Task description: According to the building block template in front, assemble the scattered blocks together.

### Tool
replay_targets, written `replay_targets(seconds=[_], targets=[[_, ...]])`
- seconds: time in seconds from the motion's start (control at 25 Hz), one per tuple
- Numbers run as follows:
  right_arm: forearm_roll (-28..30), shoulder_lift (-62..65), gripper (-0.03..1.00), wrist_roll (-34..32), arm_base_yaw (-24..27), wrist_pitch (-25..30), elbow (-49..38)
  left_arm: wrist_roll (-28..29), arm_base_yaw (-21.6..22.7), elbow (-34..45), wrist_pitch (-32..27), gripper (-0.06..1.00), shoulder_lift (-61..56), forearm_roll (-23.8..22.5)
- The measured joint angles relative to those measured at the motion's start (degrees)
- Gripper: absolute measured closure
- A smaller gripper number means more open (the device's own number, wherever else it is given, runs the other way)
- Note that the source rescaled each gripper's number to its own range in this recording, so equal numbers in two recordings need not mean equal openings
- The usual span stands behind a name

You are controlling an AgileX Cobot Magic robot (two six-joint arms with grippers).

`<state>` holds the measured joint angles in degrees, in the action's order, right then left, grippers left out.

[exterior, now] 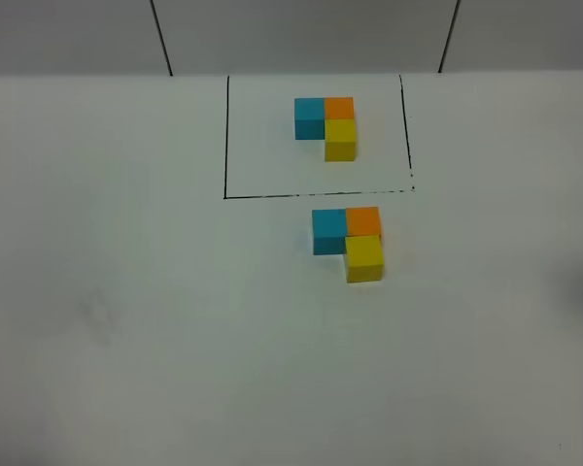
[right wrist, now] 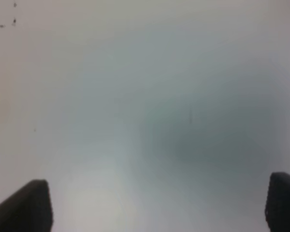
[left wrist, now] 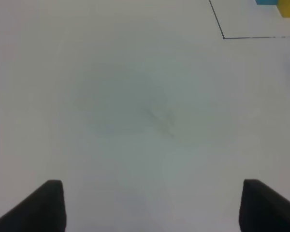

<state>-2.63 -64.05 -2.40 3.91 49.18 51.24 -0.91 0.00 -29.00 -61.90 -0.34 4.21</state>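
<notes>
The building block template (exterior: pixel 326 126), an L of blue, orange and yellow cubes, sits inside a thin black frame (exterior: pixel 225 146) at the back of the table. Just in front of the frame the scattered blocks stand pressed together in the same L: light blue (exterior: pixel 328 231), orange (exterior: pixel 363 221) and yellow (exterior: pixel 364 258). Neither arm shows in the high view. My left gripper (left wrist: pixel 152 208) is open over bare table, with a frame corner (left wrist: pixel 224 36) and cube edges at the picture's rim. My right gripper (right wrist: pixel 157 208) is open too, above bare table with nothing between its fingers.
The white table (exterior: pixel 126 320) stretches wide to the left, right and front of the blocks. A grey wall with dark seams (exterior: pixel 161 39) rises behind the table's far edge. Faint scuff marks (left wrist: pixel 159 118) show on the surface under the left gripper.
</notes>
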Motion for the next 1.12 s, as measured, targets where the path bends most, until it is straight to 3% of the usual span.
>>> replay_targets(seconds=[0.16,0.52,0.76,1.12], targets=[[1.41,9.24,0.16,-1.23,0.0,5.41,-2.61,0.0,0.0,0.0,0.0,0.34,0.0,0.0],[1.59,35.56,0.16,-1.72,-3.3,7.56,-14.96,0.0,0.0,0.0,0.0,0.34,0.0,0.0],[2.18,46.56,0.16,-2.28,-6.92,7.61,-19.98,0.0,0.0,0.0,0.0,0.34,0.0,0.0],[2.63,57.03,0.21,-2.91,-7.08,9.23,-21.26,0.0,0.0,0.0,0.0,0.34,0.0,0.0]])
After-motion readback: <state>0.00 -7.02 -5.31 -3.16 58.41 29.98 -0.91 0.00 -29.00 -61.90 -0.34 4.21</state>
